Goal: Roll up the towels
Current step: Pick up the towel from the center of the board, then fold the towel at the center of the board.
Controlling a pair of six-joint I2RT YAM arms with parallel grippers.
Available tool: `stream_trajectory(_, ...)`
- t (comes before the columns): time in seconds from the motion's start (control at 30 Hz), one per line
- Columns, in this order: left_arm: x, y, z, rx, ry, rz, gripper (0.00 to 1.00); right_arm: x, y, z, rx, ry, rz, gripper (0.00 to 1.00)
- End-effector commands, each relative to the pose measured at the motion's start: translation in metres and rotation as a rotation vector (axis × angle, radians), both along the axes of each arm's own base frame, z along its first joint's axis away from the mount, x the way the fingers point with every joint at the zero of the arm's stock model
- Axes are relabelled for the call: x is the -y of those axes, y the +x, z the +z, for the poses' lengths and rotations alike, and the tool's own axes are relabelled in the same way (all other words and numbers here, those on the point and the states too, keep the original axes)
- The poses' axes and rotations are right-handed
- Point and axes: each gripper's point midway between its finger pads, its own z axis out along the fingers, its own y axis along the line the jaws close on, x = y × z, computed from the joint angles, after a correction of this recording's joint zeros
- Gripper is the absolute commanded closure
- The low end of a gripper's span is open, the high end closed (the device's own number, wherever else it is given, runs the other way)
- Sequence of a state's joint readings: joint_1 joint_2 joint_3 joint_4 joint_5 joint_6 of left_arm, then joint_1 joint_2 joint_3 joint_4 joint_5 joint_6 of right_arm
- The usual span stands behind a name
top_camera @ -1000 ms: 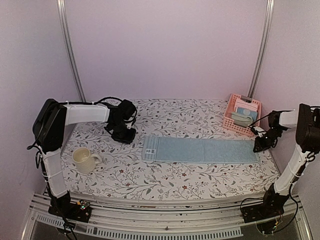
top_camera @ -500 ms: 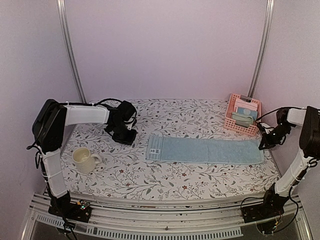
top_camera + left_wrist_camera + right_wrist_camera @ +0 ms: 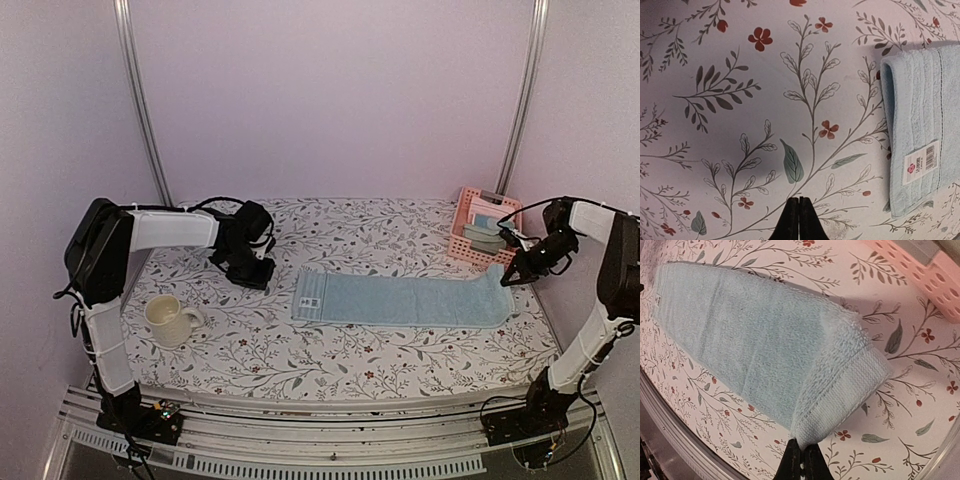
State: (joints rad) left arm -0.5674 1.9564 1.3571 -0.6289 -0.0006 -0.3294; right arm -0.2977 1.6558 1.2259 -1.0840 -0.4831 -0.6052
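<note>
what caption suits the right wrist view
Right pincer shut on an end of the light blue towel over the table

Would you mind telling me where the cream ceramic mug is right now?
In the top view, the cream ceramic mug stands upright on the left side of the floral table, near its front edge and left of the light blue terry towel.

Pink basket (image 3: 460,240) close behind right end of blue towel (image 3: 400,300); mug (image 3: 170,320) well apart.

Soft, even pinkish light; faint shadows.
</note>
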Motion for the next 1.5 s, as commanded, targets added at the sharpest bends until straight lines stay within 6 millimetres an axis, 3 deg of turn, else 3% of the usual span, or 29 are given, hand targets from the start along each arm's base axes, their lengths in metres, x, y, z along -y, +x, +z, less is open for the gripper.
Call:
stream_trajectory(0.0, 0.006, -0.002, -0.001, -0.003, -0.019, -0.019, 0.97, -0.042, 0.003, 0.015, -0.005, 0.099, 0.06, 0.97)
stream_trajectory(0.33, 0.02, -0.009, 0.001, -0.008, -0.038, -0.042, 0.97, -0.142, 0.012, -0.001, -0.12, 0.239, 0.205, 0.98)
stream_trajectory(0.4, 0.022, -0.016, -0.015, -0.046, -0.025, -0.043, 0.97, -0.16, 0.015, 0.001, -0.132, 0.28, 0.228, 0.98)
stream_trajectory(0.63, 0.034, -0.028, -0.025, -0.079, -0.07, -0.038, 0.97, -0.214, 0.037, 0.019, -0.101, 0.388, 0.291, 0.98)
stream_trajectory(0.87, 0.042, -0.033, -0.027, -0.1, -0.097, -0.038, 0.97, -0.275, 0.031, 0.008, -0.166, 0.431, 0.38, 0.97)
stream_trajectory(1.07, 0.05, -0.036, -0.028, -0.109, -0.118, -0.03, 0.97, -0.311, 0.045, 0.018, -0.15, 0.519, 0.385, 0.98)
stream_trajectory(1.23, 0.058, -0.039, -0.027, -0.113, -0.13, -0.026, 0.96, -0.334, 0.057, 0.014, -0.193, 0.56, 0.332, 0.98)
stream_trajectory(1.47, 0.07, -0.042, -0.025, -0.114, -0.17, -0.024, 0.96, -0.365, 0.047, -0.001, -0.28, 0.572, 0.346, 0.98)
